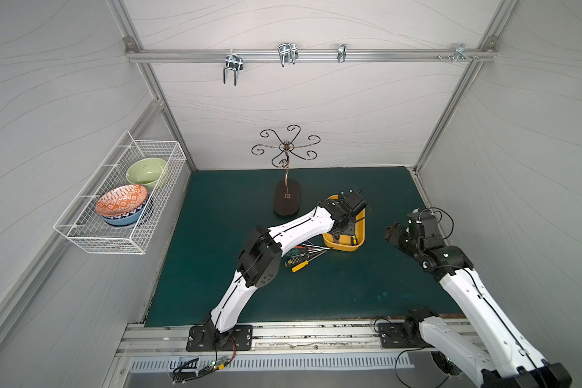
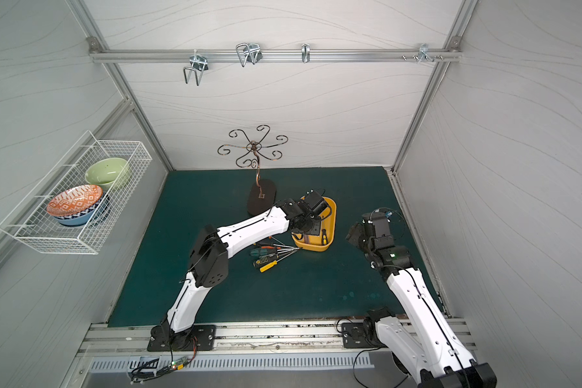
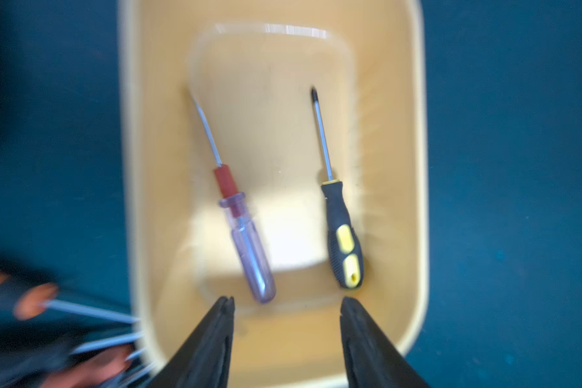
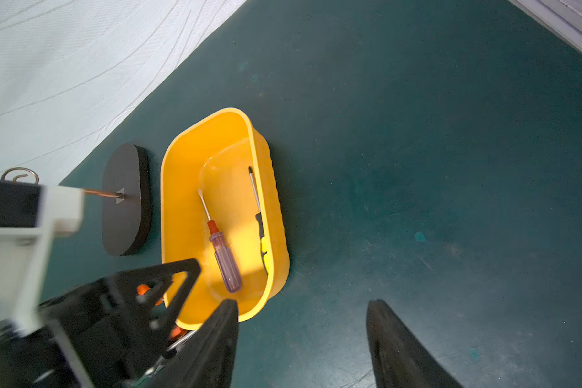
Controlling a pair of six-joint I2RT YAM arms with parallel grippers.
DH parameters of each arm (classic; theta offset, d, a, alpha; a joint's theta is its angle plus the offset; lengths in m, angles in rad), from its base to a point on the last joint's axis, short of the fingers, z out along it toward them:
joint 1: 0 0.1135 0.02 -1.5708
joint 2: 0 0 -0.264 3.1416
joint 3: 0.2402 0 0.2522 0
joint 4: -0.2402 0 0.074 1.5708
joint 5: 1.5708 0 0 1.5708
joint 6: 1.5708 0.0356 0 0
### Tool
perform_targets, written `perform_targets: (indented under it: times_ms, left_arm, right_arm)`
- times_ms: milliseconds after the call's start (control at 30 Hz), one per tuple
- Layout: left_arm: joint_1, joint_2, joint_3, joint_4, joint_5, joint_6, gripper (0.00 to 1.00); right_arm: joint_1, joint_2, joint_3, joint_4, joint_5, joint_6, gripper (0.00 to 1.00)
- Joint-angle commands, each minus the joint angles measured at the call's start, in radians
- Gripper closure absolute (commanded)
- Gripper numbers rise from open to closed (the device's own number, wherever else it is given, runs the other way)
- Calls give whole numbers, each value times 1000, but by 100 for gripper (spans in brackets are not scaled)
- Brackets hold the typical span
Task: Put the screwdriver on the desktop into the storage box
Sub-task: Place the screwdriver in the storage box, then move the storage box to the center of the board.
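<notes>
Screwdriver with clear handle (image 3: 249, 242) lies flat in box (image 3: 155, 168). Black-yellow screwdriver (image 3: 343, 235) lies beside it, apart, along one long wall, and both tips point the same way. Left gripper (image 3: 288, 299) hangs over the box end by the handles, jaws parted, nothing between them. Right gripper (image 4: 303, 301) hangs over bare desktop (image 4: 417, 134) beside box, jaws spread, empty. Screwdriver pile (image 1: 298, 260) lies on desktop by box's near corner, shafts toward it. Perhaps five in it; left arm (image 1: 299, 225) covers part. Stand base (image 4: 125, 201) sits just beside box.
</notes>
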Motion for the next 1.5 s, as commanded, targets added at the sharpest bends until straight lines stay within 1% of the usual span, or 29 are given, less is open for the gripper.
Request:
perform_targets:
  times_ms: [0, 67, 133, 233, 300, 400, 500, 567, 633, 700, 800, 1000, 1133, 1300, 1467]
  left_arm:
    - [-6, -197, -144, 106, -67, 90, 48]
    - [-6, -296, -267, 170, -49, 162, 48]
    - [-2, -371, -353, 174, -40, 232, 49]
    - [20, -453, -459, 127, -25, 293, 49]
    - [51, -499, -540, 113, 31, 318, 48]
    - [104, -543, -632, 90, 110, 340, 47]
    - [139, -577, -702, 83, 143, 350, 46]
    - [154, -601, -741, 97, 158, 357, 45]
    - [163, -620, -770, 115, 159, 370, 41]
    - [170, -625, -780, 111, 148, 393, 36]
    - [190, -613, -776, 88, 157, 435, 34]
    - [240, -577, -765, 72, 195, 486, 33]
    - [258, -574, -768, 88, 210, 506, 33]
    - [267, -574, -790, 123, 225, 532, 33]
    - [277, -581, -819, 116, 211, 516, 35]
  right_arm:
    - [-1, 7, 3, 18, -38, -39, 38]
    - [8, 37, 19, 9, -76, -60, 39]
    - [43, 80, 43, -9, -99, -80, 40]
    - [156, 171, 103, -47, -94, -114, 40]
    - [238, 240, 145, -80, -80, -138, 39]
    - [281, 327, 188, -126, -66, -156, 37]
    - [274, 397, 213, -164, -36, -173, 35]
    - [247, 437, 233, -189, -28, -185, 34]
    - [188, 466, 239, -191, -62, -197, 33]
    - [118, 481, 235, -172, -125, -208, 34]
    - [69, 493, 239, -148, -174, -227, 34]
    - [56, 567, 272, -127, -203, -275, 33]
    - [42, 639, 302, -120, -217, -299, 35]
    - [41, 722, 343, -105, -204, -326, 43]
    - [51, 807, 392, -109, -191, -336, 49]
